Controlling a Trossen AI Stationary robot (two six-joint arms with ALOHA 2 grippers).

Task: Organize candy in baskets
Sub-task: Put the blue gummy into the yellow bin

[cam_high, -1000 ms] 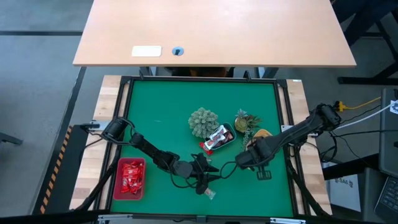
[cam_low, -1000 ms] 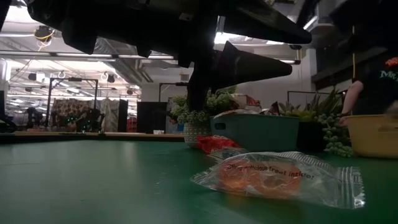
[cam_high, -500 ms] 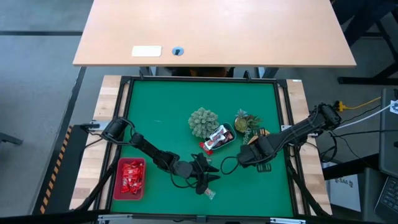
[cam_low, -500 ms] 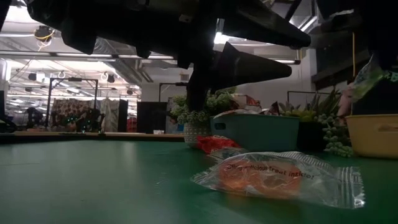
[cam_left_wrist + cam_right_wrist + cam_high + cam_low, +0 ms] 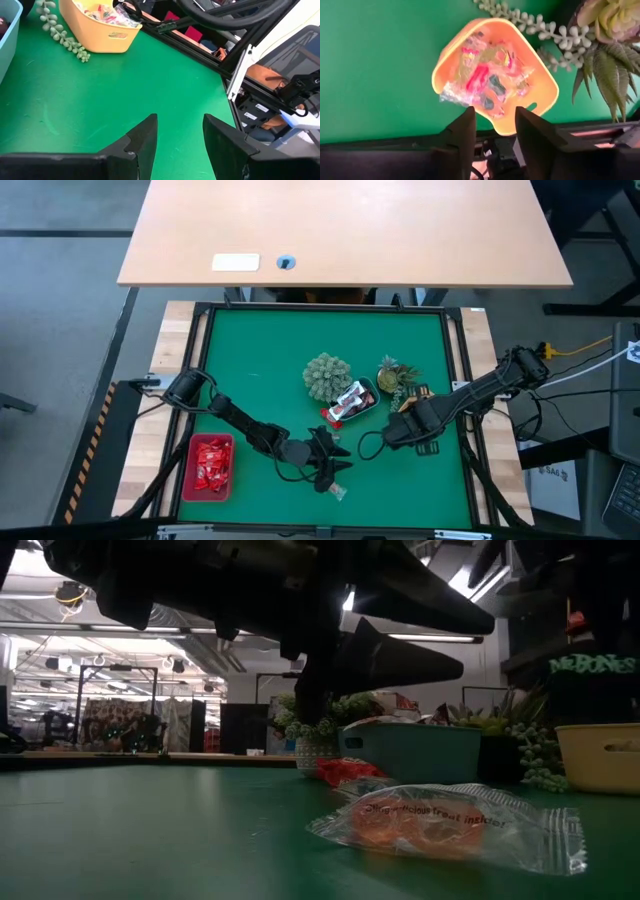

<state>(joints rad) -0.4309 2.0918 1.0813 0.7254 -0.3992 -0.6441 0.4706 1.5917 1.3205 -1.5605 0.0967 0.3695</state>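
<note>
Right gripper hanging open above the yellow basket of clear-wrapped candies.
Left gripper is hovering open over bare green mat at six o'clock, a clear-wrapped orange candy lying just beside it; red basket sitting at eight o'clock, blue basket mid-table.

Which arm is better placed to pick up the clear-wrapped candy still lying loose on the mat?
Left. Its tool hangs open right beside the clear-wrapped candy, while the right tool is open over the yellow basket, farther away.
</note>
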